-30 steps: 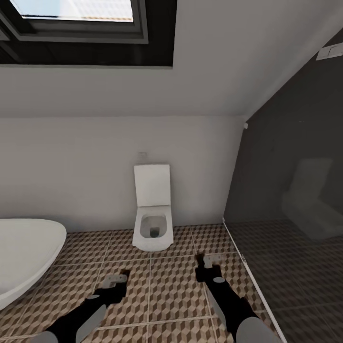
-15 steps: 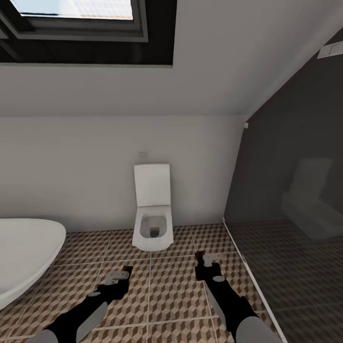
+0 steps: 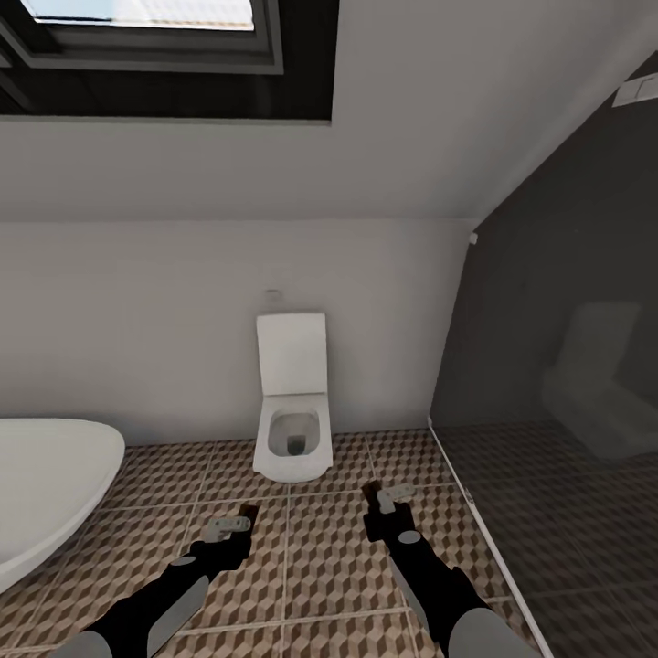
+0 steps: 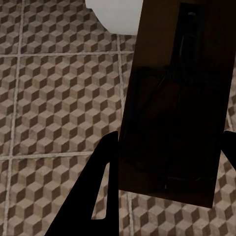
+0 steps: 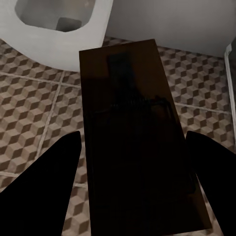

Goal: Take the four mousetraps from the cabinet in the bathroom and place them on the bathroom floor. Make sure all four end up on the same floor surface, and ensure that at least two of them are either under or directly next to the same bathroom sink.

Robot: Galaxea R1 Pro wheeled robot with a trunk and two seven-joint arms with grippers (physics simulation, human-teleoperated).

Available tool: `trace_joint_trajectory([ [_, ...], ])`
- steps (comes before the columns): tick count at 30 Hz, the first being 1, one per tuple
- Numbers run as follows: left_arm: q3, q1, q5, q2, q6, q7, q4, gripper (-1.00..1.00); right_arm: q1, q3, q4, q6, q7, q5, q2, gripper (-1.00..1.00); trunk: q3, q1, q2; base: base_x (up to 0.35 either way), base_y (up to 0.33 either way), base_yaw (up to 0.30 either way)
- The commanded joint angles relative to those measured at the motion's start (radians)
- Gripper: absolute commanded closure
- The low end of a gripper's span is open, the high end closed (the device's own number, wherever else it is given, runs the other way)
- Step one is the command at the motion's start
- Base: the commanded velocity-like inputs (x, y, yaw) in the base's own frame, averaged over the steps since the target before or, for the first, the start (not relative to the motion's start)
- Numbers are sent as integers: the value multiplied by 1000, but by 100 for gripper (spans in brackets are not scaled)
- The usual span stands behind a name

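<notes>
- My left gripper (image 3: 239, 523) hangs low over the bathroom floor (image 3: 320, 557), at the left of the head view.
- In the left wrist view, a dark flat rectangular board, a mousetrap (image 4: 177, 105), sits between my left fingers (image 4: 101, 196). The fingers are closed against its long edges.
- My right gripper (image 3: 379, 501) hangs over the same floor, at the right of the head view, nearer the toilet (image 3: 292, 411).
- In the right wrist view, a second mousetrap (image 5: 140, 147) lies between my right fingers (image 5: 49, 191), pinched at both sides. Wire parts show faintly on its dark face.
- Both boards are held above the tiles; neither touches the floor.
- The toilet stands against the white wall (image 3: 164, 320), lid up, straight ahead of both arms.
- A white tub (image 3: 46, 484) rim sits at the left edge of the head view.
- A dark glass panel (image 3: 567, 384) stands at the right and reflects the toilet.
- A skylight (image 3: 146, 46) is set in the sloped ceiling above.
</notes>
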Motion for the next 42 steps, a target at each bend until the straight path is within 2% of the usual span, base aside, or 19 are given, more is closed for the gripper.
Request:
trace_joint_trajectory([
  [1,-8,-1,5,1,2,12,-3,100,-1,5,-2,9,-4,10,0,100,-5,4,-9,0,0,0],
  [33,-9,-1,3,5,1,8,-8,100,-1,2,12,16,-3,11,-1,100,-105,127,-233,0,0,0],
  [37,-8,-1,4,25,2,6,-33,100,-1,1,15,40,-5,12,-1,100,-118,142,-261,0,0,0],
  [42,-8,-1,4,35,2,6,-64,100,-1,1,16,62,-5,11,-1,100,-134,162,-296,0,0,0],
])
